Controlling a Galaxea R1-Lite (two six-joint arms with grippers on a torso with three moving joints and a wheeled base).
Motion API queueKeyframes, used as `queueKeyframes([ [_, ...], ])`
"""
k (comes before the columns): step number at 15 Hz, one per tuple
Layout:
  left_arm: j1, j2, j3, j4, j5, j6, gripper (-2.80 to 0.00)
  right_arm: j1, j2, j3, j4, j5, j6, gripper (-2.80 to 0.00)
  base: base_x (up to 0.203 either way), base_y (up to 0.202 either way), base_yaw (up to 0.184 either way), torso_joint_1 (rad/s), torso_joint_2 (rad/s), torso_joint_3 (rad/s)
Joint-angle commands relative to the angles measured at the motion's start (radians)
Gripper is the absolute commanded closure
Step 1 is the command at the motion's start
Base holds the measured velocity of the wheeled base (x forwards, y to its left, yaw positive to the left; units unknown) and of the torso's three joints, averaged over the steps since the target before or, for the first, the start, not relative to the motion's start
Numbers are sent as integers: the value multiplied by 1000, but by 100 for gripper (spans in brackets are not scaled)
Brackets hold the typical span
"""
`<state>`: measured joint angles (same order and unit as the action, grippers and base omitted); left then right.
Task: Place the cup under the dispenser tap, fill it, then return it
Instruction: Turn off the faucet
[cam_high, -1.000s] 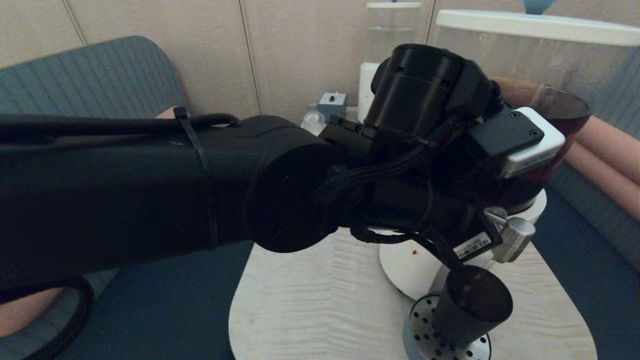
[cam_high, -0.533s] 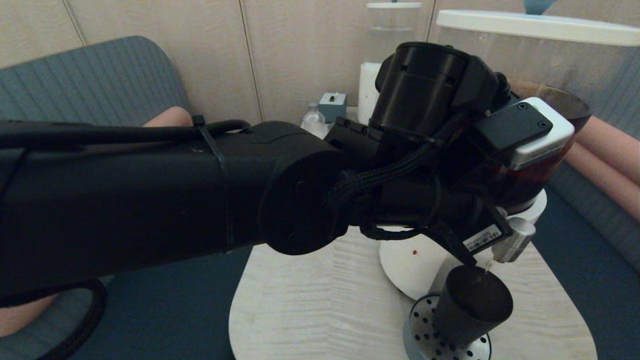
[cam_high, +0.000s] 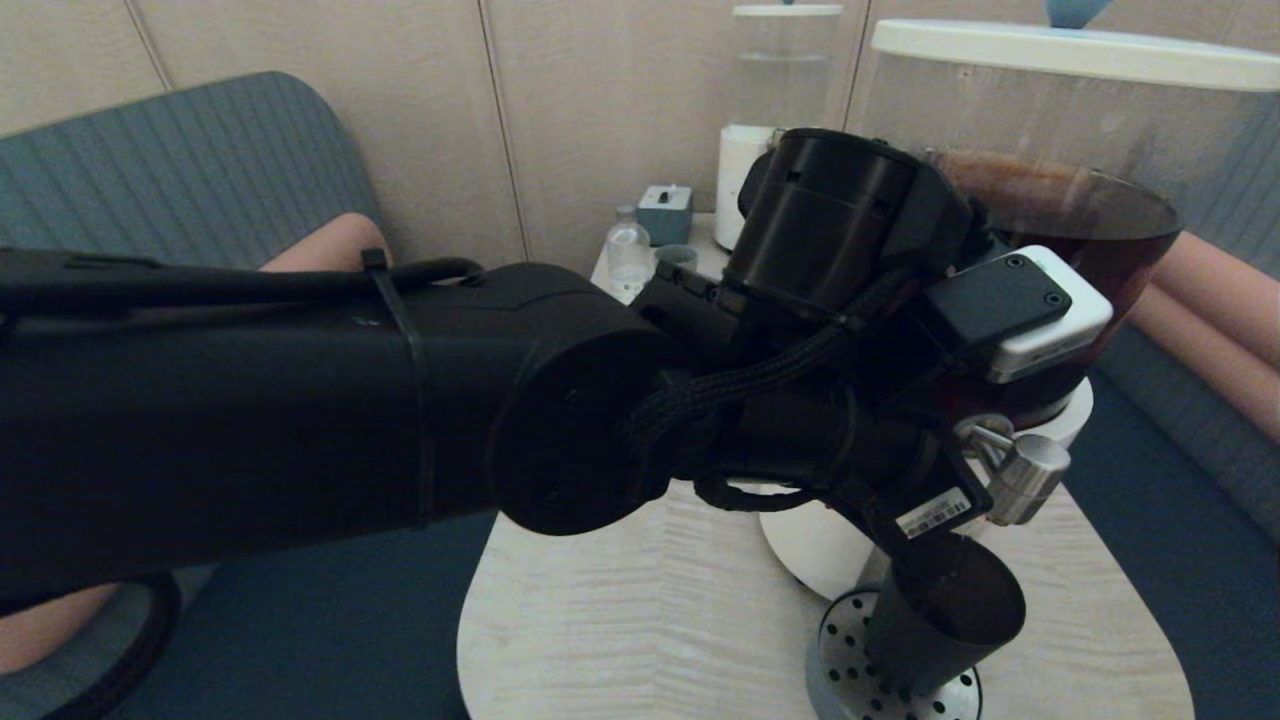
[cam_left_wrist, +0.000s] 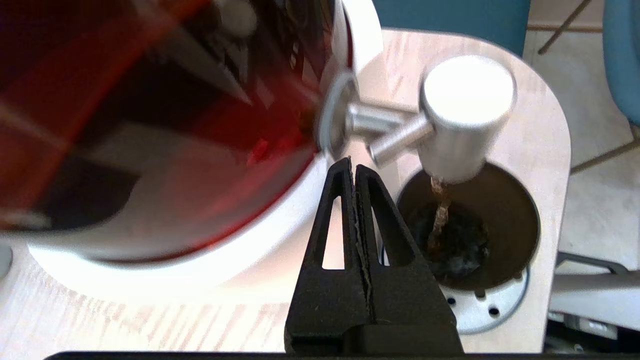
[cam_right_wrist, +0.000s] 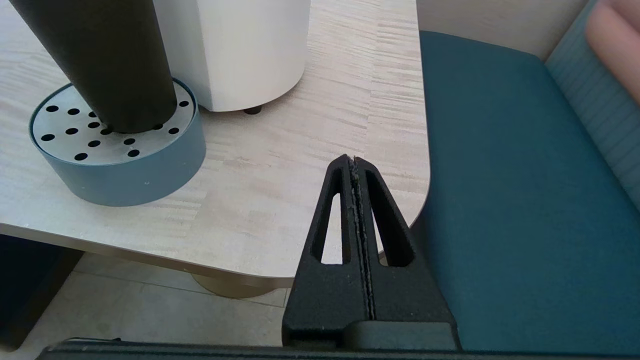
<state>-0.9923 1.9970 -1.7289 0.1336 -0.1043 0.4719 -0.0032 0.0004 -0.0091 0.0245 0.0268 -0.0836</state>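
Cup (cam_left_wrist: 467, 227) stood on perforated drip tray (cam_right_wrist: 117, 150) directly beneath steel tap (cam_left_wrist: 462, 117) to catch the brown stream; left gripper (cam_left_wrist: 354, 167) pressed together beside the tap's lever, right gripper (cam_right_wrist: 354, 165) likewise together, parked near the table's right edge.

A pale wood-grain table (cam_high: 620, 600) with rounded corners fills the lower middle of the head view. Behind it rises a beige panelled wall (cam_high: 420, 110) split by thin vertical seams. A grey-blue ribbed seat back (cam_high: 190, 160) curves up beyond the table's left edge, and a dark teal seat cushion (cam_high: 330, 610) lies beside that edge. More teal cushion (cam_right_wrist: 505, 190) sits just beyond the table's right edge, with a ribbed back (cam_high: 1190, 400) and a pink bolster (cam_high: 1220, 290) above it. Under the table's near edge, the right wrist view shows light tiled floor (cam_right_wrist: 150, 315). The lighting is soft and even.
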Motion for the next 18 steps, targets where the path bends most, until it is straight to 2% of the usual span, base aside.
queueKeyframes([
  [1,-1,-35,36,-1,-1,3,0,0,0,0,0,1,-1,0,0,0,0,0,0,0],
  [8,-14,-61,60,-12,-35,13,0,0,0,0,0,1,-1,0,0,0,0,0,0,0],
  [18,-29,-9,2,-12,-38,11,0,0,0,0,0,1,-1,0,0,0,0,0,0,0],
])
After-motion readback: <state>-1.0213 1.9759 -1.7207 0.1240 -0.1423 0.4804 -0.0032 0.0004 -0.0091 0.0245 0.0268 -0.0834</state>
